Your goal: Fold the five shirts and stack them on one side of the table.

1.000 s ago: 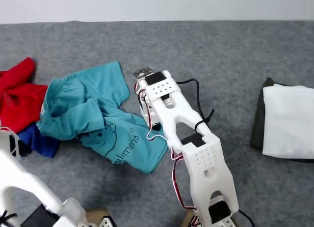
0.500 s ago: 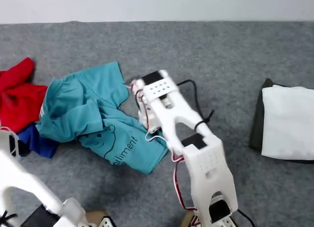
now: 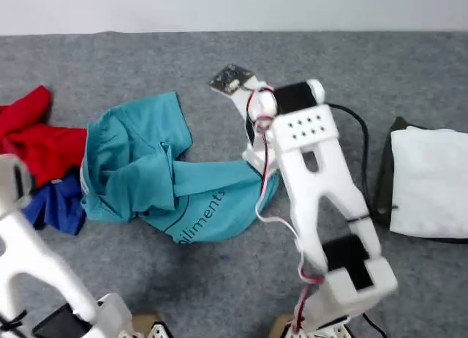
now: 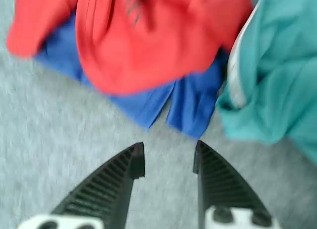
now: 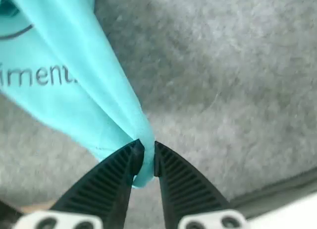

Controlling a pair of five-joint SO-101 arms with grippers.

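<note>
**Right claw pinched on the teal shirt, left claw apart over the mat**

High view: five shirts lie on the grey felt-covered table (image 3: 365, 67). The teal shirt (image 3: 146, 170) is crumpled left of centre, with one edge drawn out in a taut strip toward the right arm (image 3: 322, 177), which leans over it from the near side. The red shirt (image 3: 40, 144) is bunched at the left edge of the table, touching the teal one. The blue shirt (image 3: 58, 206) sits just in front of the red shirt and partly under it. At the right edge of the table, well apart from the loose pile, the white shirt (image 3: 431, 181) lies folded flat on top of the dark shirt (image 3: 385, 173), whose edge shows beside it. The left arm (image 3: 29, 257) stands at the near left corner, beside the blue shirt.

Right wrist view: the right gripper (image 5: 144, 157) has its two black ribbed fingers (image 5: 116, 177) closed together on a narrow fold of the teal shirt, lifted clear of the felt.

Left wrist view: the left gripper (image 4: 166, 159) has its fingers spread with nothing between them. It hangs over bare felt just short of the blue shirt's edge, with the red shirt beyond and the teal shirt to one side.
</note>
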